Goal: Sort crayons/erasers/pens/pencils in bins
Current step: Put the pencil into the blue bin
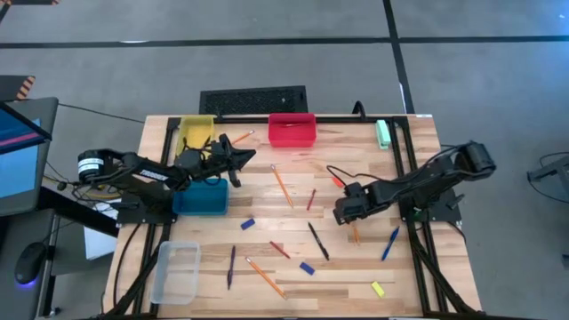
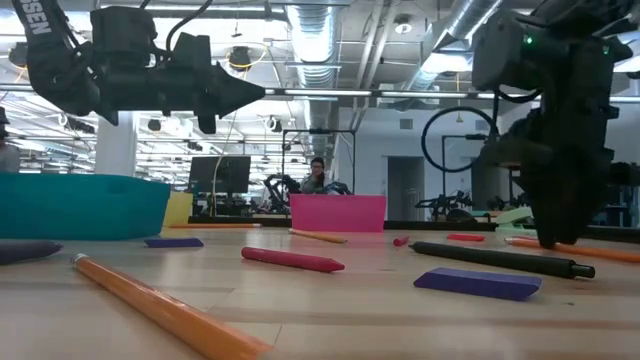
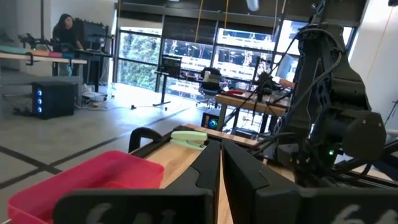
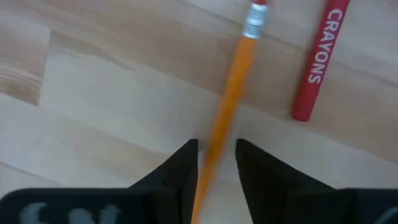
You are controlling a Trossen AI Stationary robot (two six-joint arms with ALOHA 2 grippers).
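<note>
orange pencil (image 4: 227, 99) between right gripper (image 4: 216, 163) fingertips, seemingly touching

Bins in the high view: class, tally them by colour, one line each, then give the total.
yellow bin: 1
red bin: 1
teal-blue bin: 1
clear bin: 1
Total: 4
</note>
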